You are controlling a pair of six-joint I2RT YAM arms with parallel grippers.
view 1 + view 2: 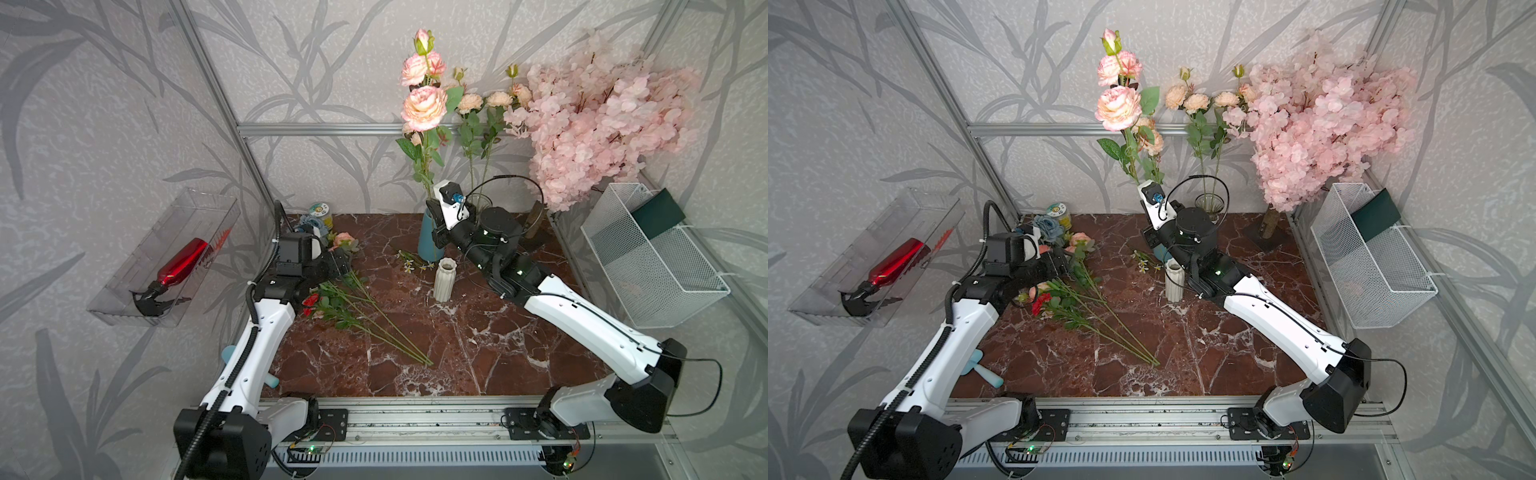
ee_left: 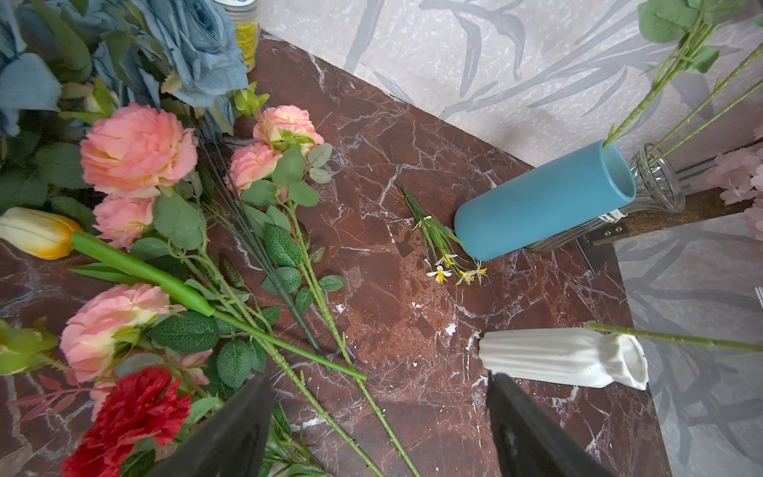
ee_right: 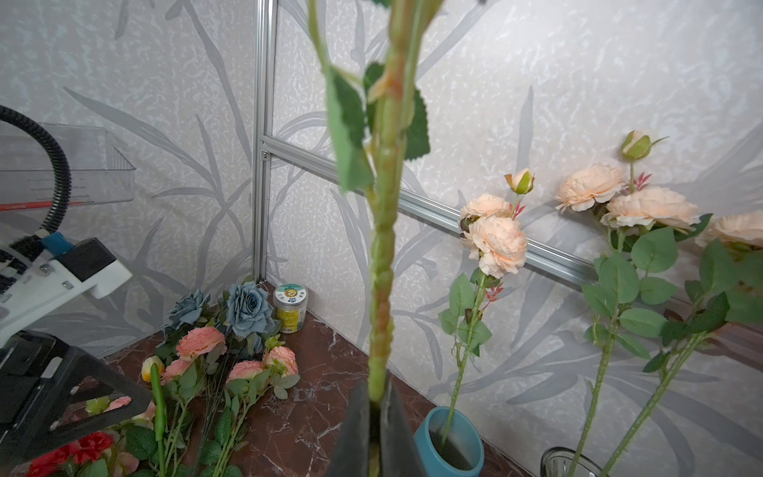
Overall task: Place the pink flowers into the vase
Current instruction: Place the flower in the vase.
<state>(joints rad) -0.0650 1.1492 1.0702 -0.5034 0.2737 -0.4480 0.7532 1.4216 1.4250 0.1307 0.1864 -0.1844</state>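
Clamping tight, the right gripper (image 3: 375,409) is pinching one of the pink flowers (image 1: 424,107) by its stem. The jaws are closed hard on it, and the stem is running straight up from the fingertips w/ the blooms riding high above the arm in both top views. The blue vase (image 3: 433,431) is sitting just beside that gripper and is already carrying a peach flower (image 3: 495,243). Can't tell where the held stem's bottom end is hanging.

On the other side, the left gripper (image 2: 380,382) is hovering over the table (image 1: 457,345), jaws spread wide & gripping nothing. The loose pink bunch (image 2: 138,150) is lying flat just beside it, heads toward the back corner and stems crossing toward the front. It's mixing w/ a red flower (image 2: 132,413) & blue-grey flowers (image 2: 198,45). The white vase (image 2: 557,357) is standing near the left fingertips, apart from the blue vase. The glass vase (image 2: 660,181) is standing right behind the blue one.
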